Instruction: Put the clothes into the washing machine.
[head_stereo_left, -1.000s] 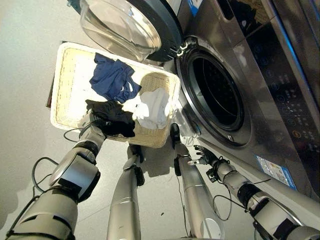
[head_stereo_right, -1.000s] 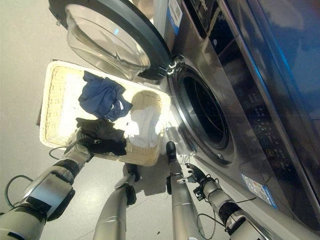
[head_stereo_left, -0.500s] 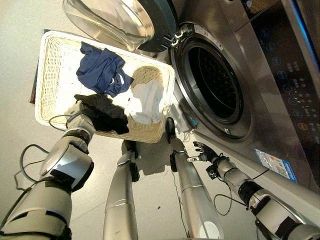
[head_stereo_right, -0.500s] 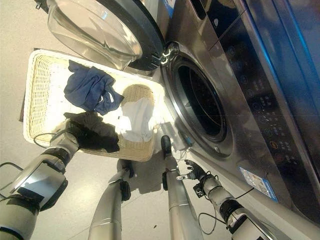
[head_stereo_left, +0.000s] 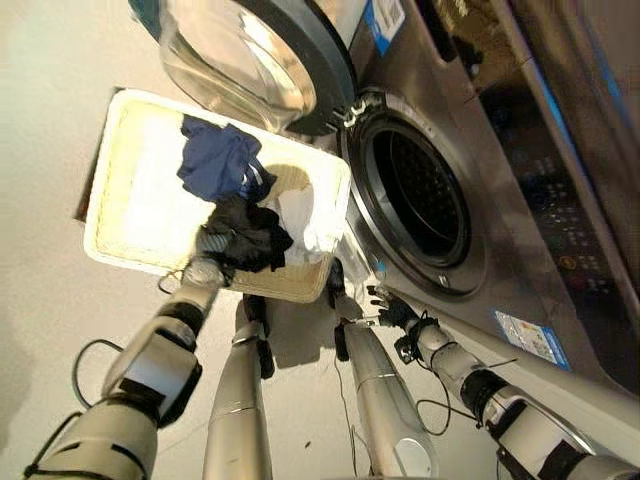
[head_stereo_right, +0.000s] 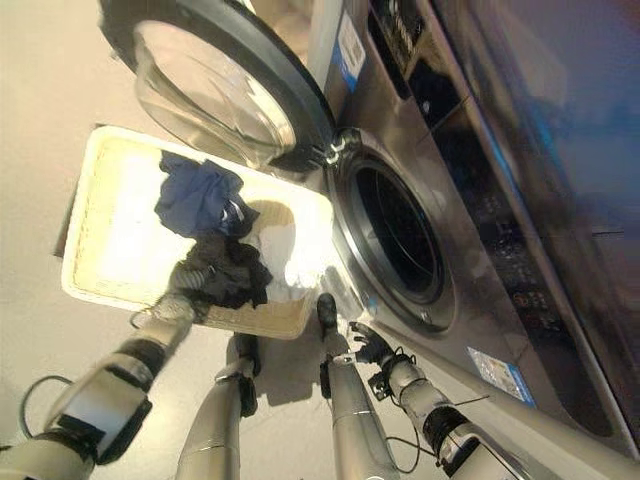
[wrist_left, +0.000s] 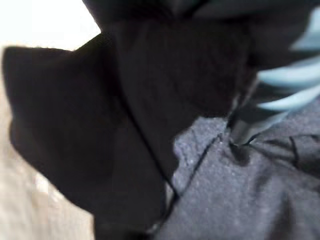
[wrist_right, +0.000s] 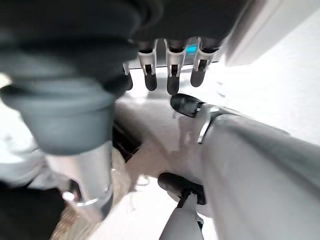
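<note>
A pale woven basket (head_stereo_left: 130, 230) sits on the floor beside a front-loading washing machine (head_stereo_left: 480, 200), whose round door (head_stereo_left: 250, 60) stands swung open over the basket's far end. Inside the basket lie a blue garment (head_stereo_left: 220, 160), a white garment (head_stereo_left: 312, 225) and a black garment (head_stereo_left: 250, 232). The left hand (head_stereo_left: 205, 268) has the black garment bunched in its grip. The right hand (head_stereo_left: 390, 310) hangs low near the drum opening, fingers loosely extended, empty.

A pale floor (head_stereo_left: 50, 120) carries the wicker basket (head_stereo_left: 130, 225).
</note>
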